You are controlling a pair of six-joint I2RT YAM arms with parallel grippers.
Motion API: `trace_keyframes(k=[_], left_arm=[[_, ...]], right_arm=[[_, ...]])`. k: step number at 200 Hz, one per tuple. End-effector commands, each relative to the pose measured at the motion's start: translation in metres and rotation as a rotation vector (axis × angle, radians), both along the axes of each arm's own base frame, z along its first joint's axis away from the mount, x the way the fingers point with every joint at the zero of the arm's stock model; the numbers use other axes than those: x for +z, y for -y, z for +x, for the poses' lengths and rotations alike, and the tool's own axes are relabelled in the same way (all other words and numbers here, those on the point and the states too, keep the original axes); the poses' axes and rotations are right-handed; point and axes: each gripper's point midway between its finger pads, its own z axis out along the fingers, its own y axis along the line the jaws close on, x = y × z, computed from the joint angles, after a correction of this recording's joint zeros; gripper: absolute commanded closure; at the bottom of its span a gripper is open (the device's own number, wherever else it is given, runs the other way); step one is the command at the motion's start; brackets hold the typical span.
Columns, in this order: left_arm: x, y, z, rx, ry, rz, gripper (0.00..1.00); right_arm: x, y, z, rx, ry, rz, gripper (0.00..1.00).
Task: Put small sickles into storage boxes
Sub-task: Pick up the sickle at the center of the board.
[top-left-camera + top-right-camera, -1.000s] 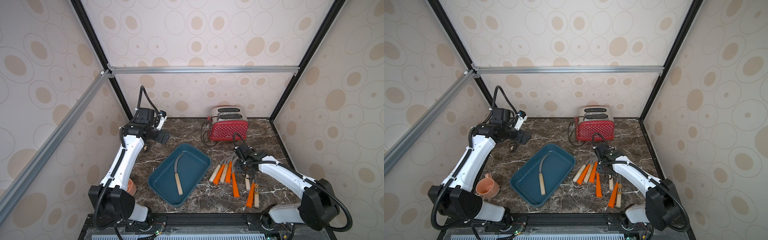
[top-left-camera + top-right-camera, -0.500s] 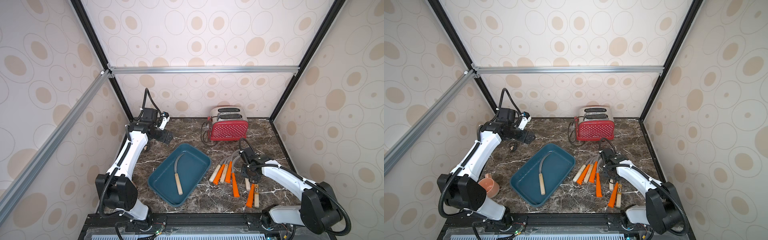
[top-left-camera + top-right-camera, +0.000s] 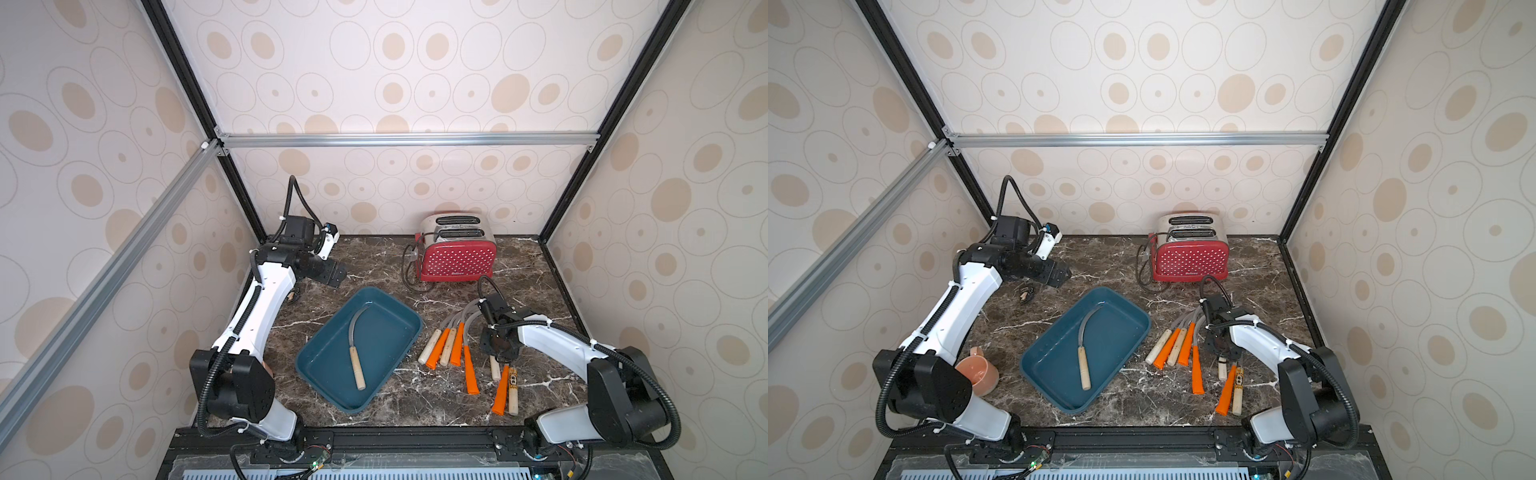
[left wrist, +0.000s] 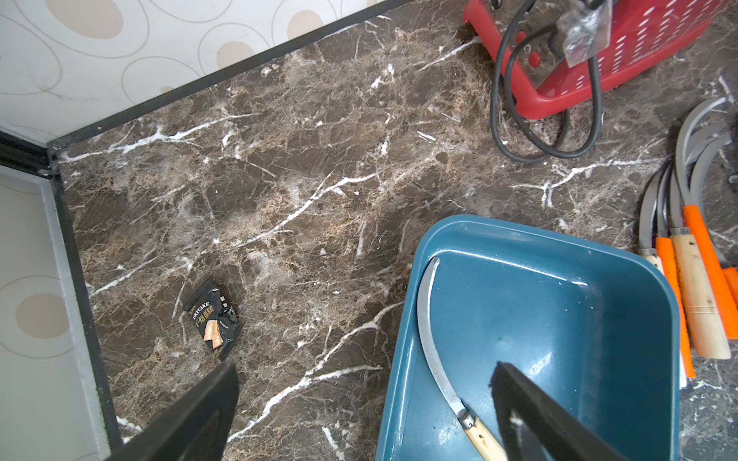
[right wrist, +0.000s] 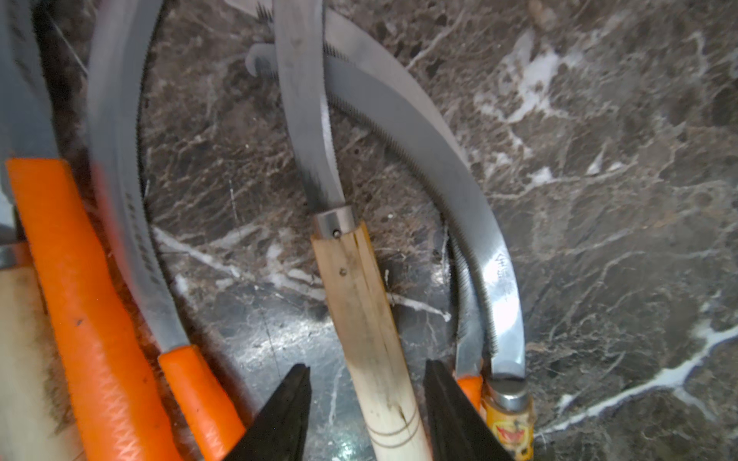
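On the dark brown, white-veined marble tabletop (image 3: pixel 374 257) the job looks barely begun. The shallow rectangular teal-blue storage tray (image 3: pixel 386 349), set at a slant near the middle, holds just one small sickle with a curved grey blade and pale wooden handle (image 3: pixel 358 373), lying flat along its floor. The red polka-dot toaster (image 3: pixel 455 257) at the back plays no part. All the other curved-blade sickles with orange or pale wood handles (image 3: pixel 457 345), about eight as far as I can count, lie fanned on the marble just beside the tray's right-hand side, blades overlapping, so nearly the whole transfer is left. The right gripper (image 5: pixel 365 371) is low over that pile, its black jaws partway apart and astride one pale wooden sickle handle with a steel collar (image 5: pixel 359 287). Bare marble shows between that handle and one finger (image 5: pixel 291 399), so I judge the grasp is being lined up and not yet made, and nothing is lifted. The left gripper (image 4: pixel 364 365) hangs wide open and empty above the marble by the tray's far corner. A salmon-pink plastic cup (image 3: pixel 980 376) and a small crumpled black snack packet (image 4: pixel 211 319) on the left side are clutter
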Motion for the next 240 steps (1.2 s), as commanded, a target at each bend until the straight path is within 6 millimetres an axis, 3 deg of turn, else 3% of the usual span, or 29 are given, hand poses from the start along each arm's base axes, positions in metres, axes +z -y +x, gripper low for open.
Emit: trace_keyframes(k=[1,65,143,240], left_arm=[[0.01,0.003,-0.003,-0.002,0.02,-0.022,0.01],[0.008,0.003,-0.004,-0.002,0.014,-0.026,0.01],[0.009,0.002,-0.006,-0.003,0.019,-0.014,0.01],[0.012,0.0,-0.007,0.006,0.028,-0.011,0.01]], right_arm=[[-0.005,0.004,0.0,-0.007,-0.017,-0.005,0.5],[-0.017,-0.001,0.002,-0.004,-0.045,0.023,0.51],[-0.027,-0.006,0.004,0.006,-0.066,0.041,0.59],[-0.032,0.001,0.004,-0.009,-0.065,0.002,0.67]])
